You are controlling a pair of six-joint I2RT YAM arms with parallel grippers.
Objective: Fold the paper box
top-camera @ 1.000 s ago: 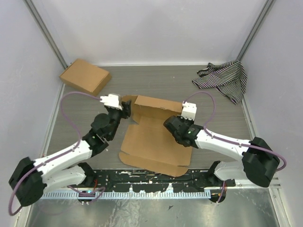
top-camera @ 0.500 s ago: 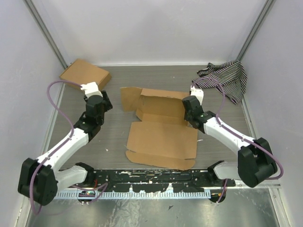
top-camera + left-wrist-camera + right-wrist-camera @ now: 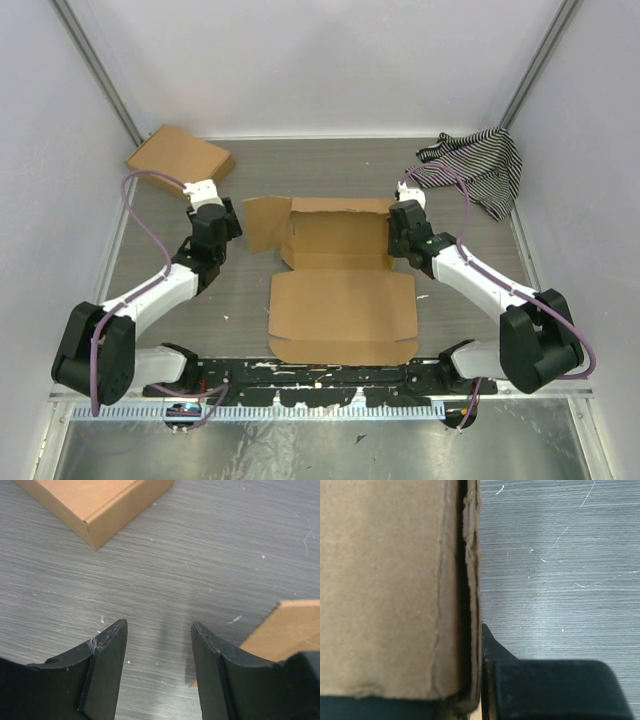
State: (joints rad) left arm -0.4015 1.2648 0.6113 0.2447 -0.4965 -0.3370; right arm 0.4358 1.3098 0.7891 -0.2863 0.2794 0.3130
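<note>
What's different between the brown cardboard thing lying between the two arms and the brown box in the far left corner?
The paper box lies opened out, one big flap flat and its far part only partly walled; the closed box is fully formed. The paper box spreads far wider than the closed box. The right gripper pinches the paper box's side wall; nothing touches the closed box. Both are plain brown cardboard.

Brown die-cut cardboard paper box (image 3: 343, 300) lies mid-table on the grey wood-grain table (image 3: 330, 170), its flat panel toward the arm bases. Left gripper (image 3: 159, 630) sits left of it, apart. Right gripper (image 3: 398, 230) sits at its right wall. Closed brown cardboard box (image 3: 180, 162): far-left corner. Striped black-and-white cloth (image 3: 472, 168): far-right corner.
</note>
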